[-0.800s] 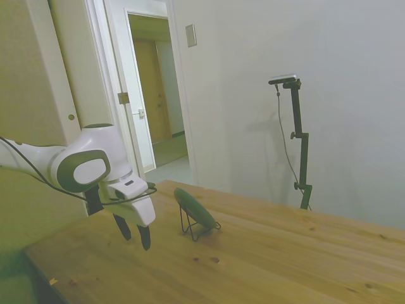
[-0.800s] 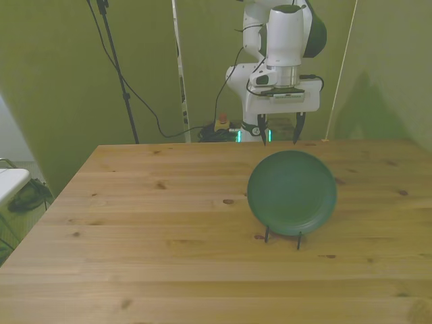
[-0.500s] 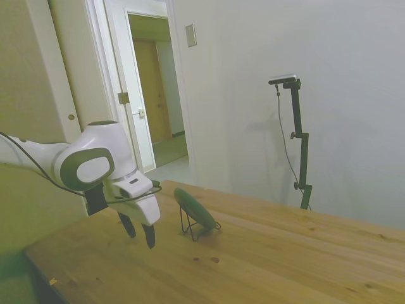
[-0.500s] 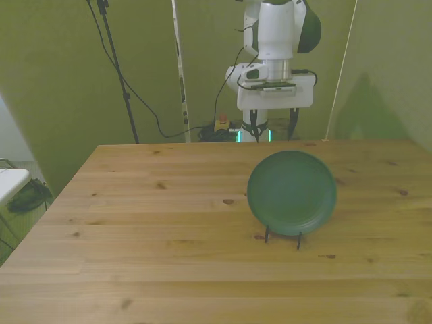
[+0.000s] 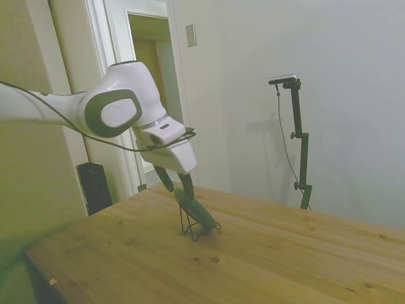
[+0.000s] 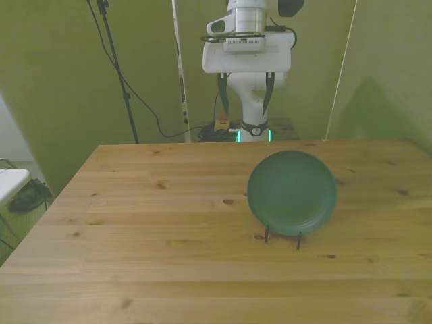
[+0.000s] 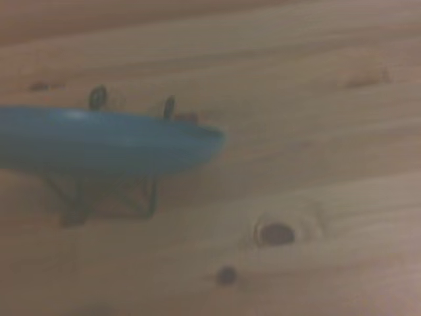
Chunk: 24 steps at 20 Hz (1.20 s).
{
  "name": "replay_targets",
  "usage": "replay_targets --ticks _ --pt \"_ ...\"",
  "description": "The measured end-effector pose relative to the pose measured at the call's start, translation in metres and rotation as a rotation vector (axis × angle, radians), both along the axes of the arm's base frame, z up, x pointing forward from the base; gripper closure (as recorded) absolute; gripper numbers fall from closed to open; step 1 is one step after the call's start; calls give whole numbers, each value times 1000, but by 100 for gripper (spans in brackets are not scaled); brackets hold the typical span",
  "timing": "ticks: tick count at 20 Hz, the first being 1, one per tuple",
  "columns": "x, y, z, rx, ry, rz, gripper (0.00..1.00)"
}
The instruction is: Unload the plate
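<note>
Pincer [image 6: 244,92] was open and empty, its two dark fingers [image 6: 221,92] hanging down with a clear gap between them, in the upper middle of the front view. In the side view the pincer [image 5: 174,181] sat at centre-left of the frame, directly above the plate's top edge; whether a fingertip touched the rim could not be told from that angle.

The plate [image 6: 291,192] stood nearly upright, leaning back in a thin black wire stand [image 6: 282,237], right of centre in the front view. In the side view the plate [image 5: 193,208] appeared edge-on and tilted. The wrist view showed the plate [image 7: 105,148] as a blurred rim edge with the wire stand [image 7: 105,197] under it. Judged reason for the upright hold: the stand leaves the upper rim exposed, so a two-finger grasp can straddle it from above.

The worktop [image 6: 169,256] carried only the stand and plate.

Arm pose: it reached in from the left of the side view, wrist raised and pitched forward, fingers slanting down toward the rim. Judged step: raising the open pincer; plate not yet lifted, task barely begun.
</note>
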<state>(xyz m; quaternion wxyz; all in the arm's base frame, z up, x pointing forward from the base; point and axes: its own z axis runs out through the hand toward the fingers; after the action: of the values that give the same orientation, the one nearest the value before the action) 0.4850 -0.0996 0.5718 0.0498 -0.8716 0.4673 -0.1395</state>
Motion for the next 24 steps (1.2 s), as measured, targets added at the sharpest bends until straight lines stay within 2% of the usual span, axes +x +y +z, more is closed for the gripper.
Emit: replay_targets --ticks 4,5,8,13,18,20,24 --pt "46 21 8 16 0 57 0" --pt "48 36 17 34 1 111 0" --pt "48 32 12 50 27 123 0" --pt "59 -1 22 79 140 334 0" --pt "96 -9 32 68 198 564 0" --pt "114 -1 27 103 208 654 0" --pt "144 1 9 241 216 799 0"
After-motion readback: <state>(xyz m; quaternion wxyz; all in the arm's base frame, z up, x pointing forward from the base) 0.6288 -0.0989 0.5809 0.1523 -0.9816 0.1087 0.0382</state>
